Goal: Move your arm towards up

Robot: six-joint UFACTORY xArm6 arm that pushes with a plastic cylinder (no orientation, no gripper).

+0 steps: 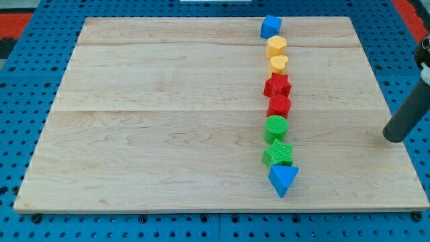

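My tip (395, 136) rests well right of the green cylinder (275, 126).

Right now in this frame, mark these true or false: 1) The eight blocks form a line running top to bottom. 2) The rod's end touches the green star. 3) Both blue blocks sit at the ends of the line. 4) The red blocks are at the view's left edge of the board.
1) True: the line runs from the blue cube down to the blue triangle.
2) False: my tip is at the view's right, apart from the green star.
3) True.
4) False: the red star and red hexagon sit mid-line, right of the wooden board centre.
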